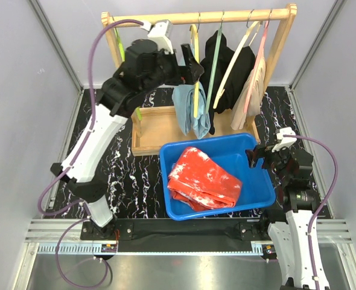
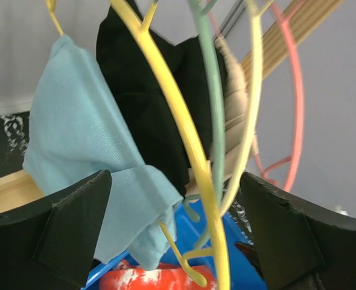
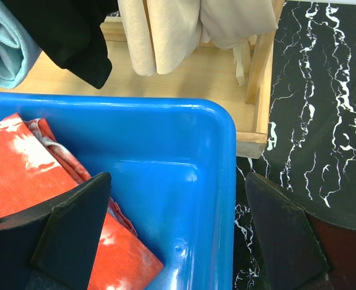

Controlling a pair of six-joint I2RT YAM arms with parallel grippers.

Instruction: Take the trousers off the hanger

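The light blue trousers (image 1: 190, 112) hang folded over a yellow hanger (image 1: 195, 90) on the wooden rail (image 1: 166, 17). My left gripper (image 1: 195, 63) is raised to that hanger. In the left wrist view it is open (image 2: 175, 229), with the lower corner of the light blue trousers (image 2: 81, 139), the yellow hanger (image 2: 172, 115) and a green hanger (image 2: 211, 90) between its fingers, untouched. Black trousers (image 1: 223, 66) and a beige pair (image 1: 250, 90) hang further right. The red and white pair (image 1: 205, 178) lies in the blue bin (image 1: 238, 157). My right gripper (image 3: 175, 235) stands open over the bin's right rim (image 3: 226, 181).
The rack's wooden base tray (image 1: 154, 130) sits behind the bin on the black marbled mat (image 1: 136, 175). A pink hanger (image 1: 256, 66) carries the beige pair, beside a cream one (image 1: 238, 60). Grey walls close in on both sides.
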